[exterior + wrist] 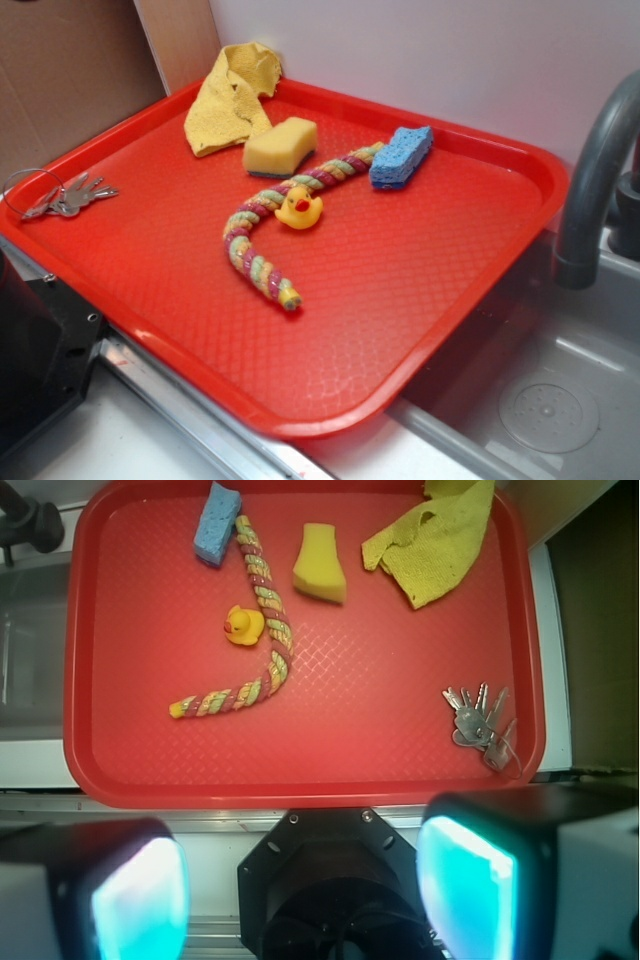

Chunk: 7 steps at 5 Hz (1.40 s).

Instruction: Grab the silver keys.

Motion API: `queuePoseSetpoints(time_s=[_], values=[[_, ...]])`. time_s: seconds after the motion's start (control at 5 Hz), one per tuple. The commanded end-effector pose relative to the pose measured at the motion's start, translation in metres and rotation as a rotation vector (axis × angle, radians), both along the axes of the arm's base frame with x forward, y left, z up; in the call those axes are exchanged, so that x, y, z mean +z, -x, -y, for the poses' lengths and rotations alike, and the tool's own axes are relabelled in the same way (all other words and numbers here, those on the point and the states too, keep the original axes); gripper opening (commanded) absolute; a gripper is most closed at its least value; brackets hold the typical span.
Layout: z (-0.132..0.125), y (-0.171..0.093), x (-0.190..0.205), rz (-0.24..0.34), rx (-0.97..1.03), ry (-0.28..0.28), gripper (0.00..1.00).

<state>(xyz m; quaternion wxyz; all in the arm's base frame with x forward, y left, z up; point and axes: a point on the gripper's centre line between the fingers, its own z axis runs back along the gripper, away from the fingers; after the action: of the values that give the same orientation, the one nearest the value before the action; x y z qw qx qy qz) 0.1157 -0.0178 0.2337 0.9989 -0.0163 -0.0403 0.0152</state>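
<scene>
Our gripper (305, 885) hangs above the tray's near edge, its two fingers (480, 880) spread wide, nothing between them. Just beyond the right finger lies one bunch of silver keys (477, 723), their number hard to count. Further out on the red tray (140, 770): one rope toy (262, 640), one duck (242, 626), two sponges (320, 577), one yellow cloth (437, 542), partly cropped.
</scene>
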Motion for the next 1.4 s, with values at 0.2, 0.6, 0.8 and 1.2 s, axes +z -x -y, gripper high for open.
queuePoseSetpoints(time_s=[0.2, 0.6, 0.8, 1.2], values=[[-0.028, -0.016, -0.036, -0.002, -0.152, -0.013, 1.00], [-0.081, -0.014, -0.107, 0.039, -0.380, -0.097, 1.00], [-0.112, 0.006, -0.143, -0.018, -0.354, -0.143, 1.00], [-0.157, 0.008, -0.155, 0.003, -0.267, -0.141, 1.00]])
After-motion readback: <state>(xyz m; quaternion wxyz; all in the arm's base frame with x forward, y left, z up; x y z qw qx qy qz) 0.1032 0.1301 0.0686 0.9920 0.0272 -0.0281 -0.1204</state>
